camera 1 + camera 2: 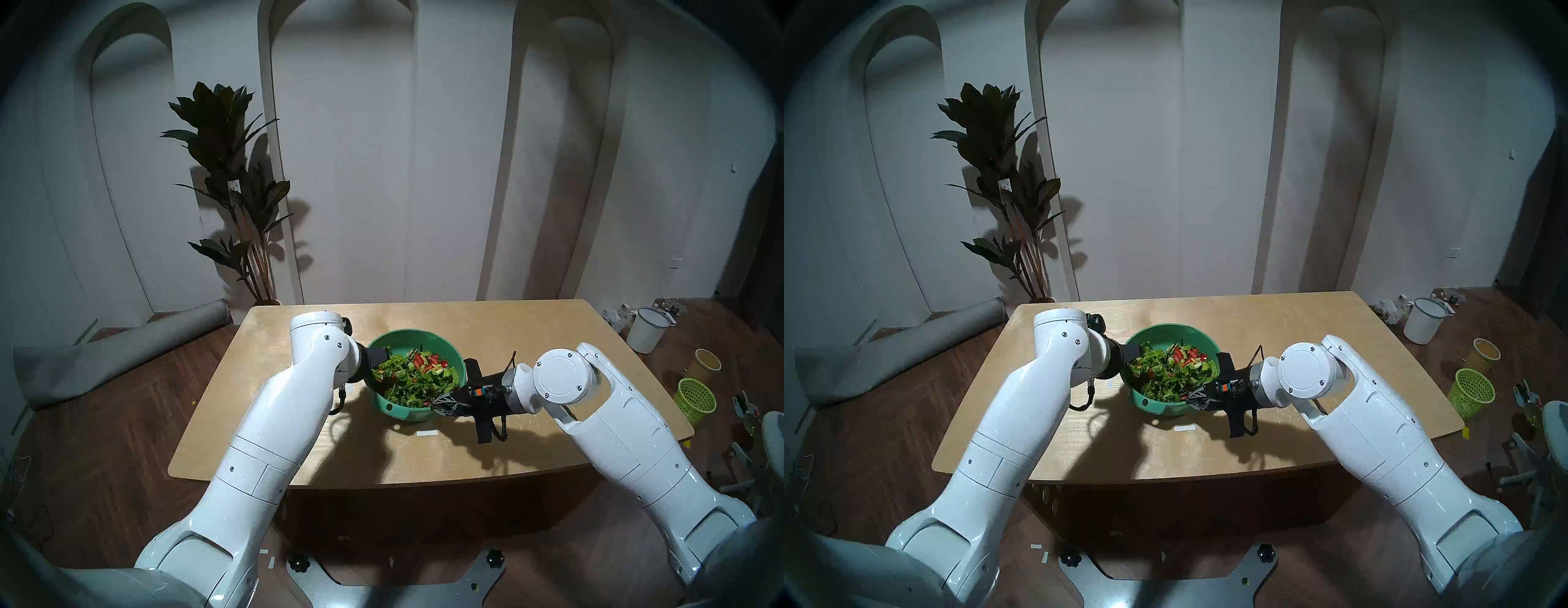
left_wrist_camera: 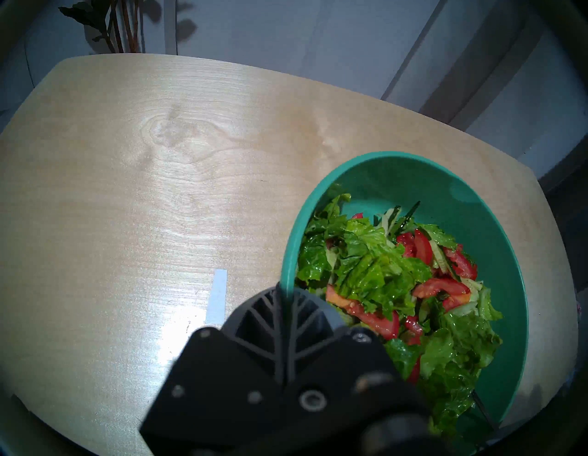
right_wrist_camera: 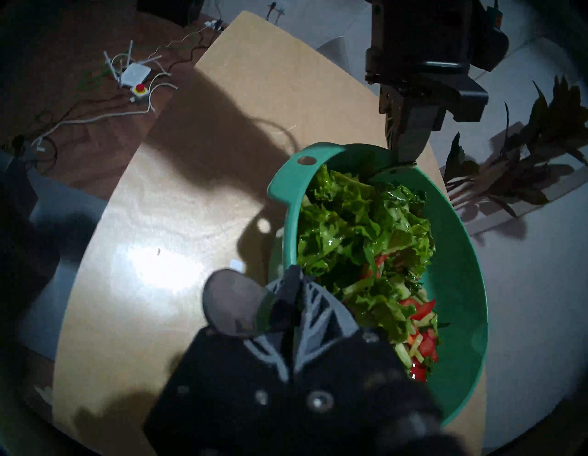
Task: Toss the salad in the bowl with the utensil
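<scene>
1. Nearest my right wrist camera, at the lower centre of the frame, my right gripper (image 3: 294, 283) has its jaws pressed together on the spoon (image 3: 230, 307). The spoon's round end sticks out to the left of my fingertips.
2. That round end sits outside the bowl (image 3: 461, 286), left of its rim and over the table (image 3: 178, 178). It is not in the salad (image 3: 359, 242) at this moment. I cannot see the handle; it is hidden behind my fingers.
3. My fingertips are just beside the near rim of the bowl, below the holed tab (image 3: 307, 160) in this view.
4. In the left wrist view, my left gripper (image 2: 288, 291) at the bottom centre is clamped narrow on the bowl's teal rim, one finger on each side of it. From the head view the bowl looks tipped toward me, so I judge this hand is steadying or tilting it.
5. All of the salad lies inside the bowl, at the centre of the head view; I see none spilled on the table.
6. Lettuce is heaped on one side and the red pieces cluster on the other, so I judge the mix uneven.
7. Done, as far as I can tell: spoon in hand, bowl secured.
8. Left: dip the spoon into the heap and turn the leaves until the red and pale pieces are spread through.
</scene>
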You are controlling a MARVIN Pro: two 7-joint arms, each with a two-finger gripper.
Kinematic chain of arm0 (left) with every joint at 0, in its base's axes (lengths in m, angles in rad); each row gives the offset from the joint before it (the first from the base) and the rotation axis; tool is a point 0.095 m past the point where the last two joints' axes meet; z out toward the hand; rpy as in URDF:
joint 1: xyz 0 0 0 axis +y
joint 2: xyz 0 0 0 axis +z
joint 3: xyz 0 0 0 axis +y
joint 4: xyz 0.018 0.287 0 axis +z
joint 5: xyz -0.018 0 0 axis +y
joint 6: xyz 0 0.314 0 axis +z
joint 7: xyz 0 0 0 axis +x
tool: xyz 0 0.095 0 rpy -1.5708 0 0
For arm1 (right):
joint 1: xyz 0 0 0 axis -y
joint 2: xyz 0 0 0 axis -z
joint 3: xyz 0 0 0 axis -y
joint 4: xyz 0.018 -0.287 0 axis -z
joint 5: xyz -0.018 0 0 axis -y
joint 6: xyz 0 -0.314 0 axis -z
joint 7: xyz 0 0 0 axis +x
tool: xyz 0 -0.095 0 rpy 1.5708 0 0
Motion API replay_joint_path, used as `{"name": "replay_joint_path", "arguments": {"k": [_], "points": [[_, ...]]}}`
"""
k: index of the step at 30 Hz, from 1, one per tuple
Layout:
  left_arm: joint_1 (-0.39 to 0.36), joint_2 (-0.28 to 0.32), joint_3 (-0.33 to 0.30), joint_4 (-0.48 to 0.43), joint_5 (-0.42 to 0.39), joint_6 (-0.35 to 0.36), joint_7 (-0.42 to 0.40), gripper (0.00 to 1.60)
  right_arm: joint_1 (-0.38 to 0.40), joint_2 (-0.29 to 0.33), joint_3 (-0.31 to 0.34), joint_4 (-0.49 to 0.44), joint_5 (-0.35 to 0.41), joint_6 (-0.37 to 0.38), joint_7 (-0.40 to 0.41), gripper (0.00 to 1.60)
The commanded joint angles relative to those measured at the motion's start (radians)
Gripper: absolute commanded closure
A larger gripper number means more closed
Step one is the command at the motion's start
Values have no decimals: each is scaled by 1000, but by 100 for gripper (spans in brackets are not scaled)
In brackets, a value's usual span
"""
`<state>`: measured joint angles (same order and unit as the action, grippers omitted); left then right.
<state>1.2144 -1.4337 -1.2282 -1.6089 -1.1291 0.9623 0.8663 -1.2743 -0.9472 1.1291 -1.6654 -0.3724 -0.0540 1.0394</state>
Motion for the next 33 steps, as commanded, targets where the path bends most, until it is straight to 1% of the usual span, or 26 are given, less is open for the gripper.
{"name": "replay_joint_path", "arguments": {"k": [1,2,3,4,6,7,8,9,11,12,16,17,21,22,24,26,29,33], "points": [[-28,1,-4,-23,8,-2,42,160,14,56,-48,113,-115,-125,-44,160],[-28,2,-4,-22,9,-2,39,160,24,59,-58,124,-131,-151,-54,160],[-27,2,-4,-22,9,-2,37,160,26,65,-65,119,-146,-159,-64,160],[-27,2,-4,-22,10,-2,37,160,34,63,-69,138,-157,-194,-77,160],[-27,1,-4,-23,11,-2,37,160,43,66,-80,146,-180,-229,-98,160],[-27,1,-4,-23,11,-2,38,160,50,65,-85,161,-193,-261,-114,160],[-27,0,-5,-23,12,-2,39,160,53,64,-87,165,-199,-271,-123,160],[-27,0,-5,-23,12,-2,39,160,64,63,-97,179,-218,-300,-136,160],[-27,-1,-5,-24,13,-2,40,160,67,61,-100,188,-233,-321,-162,160],[-27,-1,-5,-24,13,-2,40,160,78,58,-107,206,-248,-347,-178,160],[-26,-1,-5,-24,15,-2,37,160,86,51,-121,232,-284,-389,-227,160],[-26,-2,-6,-24,16,-2,37,160,87,46,-127,248,-299,-404,-255,160],[-26,-2,-6,-25,19,-2,37,160,94,30,-144,294,-327,-442,-312,160],[-26,-3,-6,-25,19,-2,37,160,88,33,-147,288,-336,-445,-328,160],[-26,-3,-7,-25,20,-2,38,160,92,18,-159,319,-343,-462,-355,160],[-26,-4,-7,-26,20,-2,40,160,87,12,-167,322,-350,-471,-378,160],[-26,-7,-9,-28,21,-2,49,160,95,-11,-186,352,-361,-496,-422,160],[-26,-12,-10,-31,18,-2,70,160,116,-44,-205,394,-344,-541,-452,160]]}}
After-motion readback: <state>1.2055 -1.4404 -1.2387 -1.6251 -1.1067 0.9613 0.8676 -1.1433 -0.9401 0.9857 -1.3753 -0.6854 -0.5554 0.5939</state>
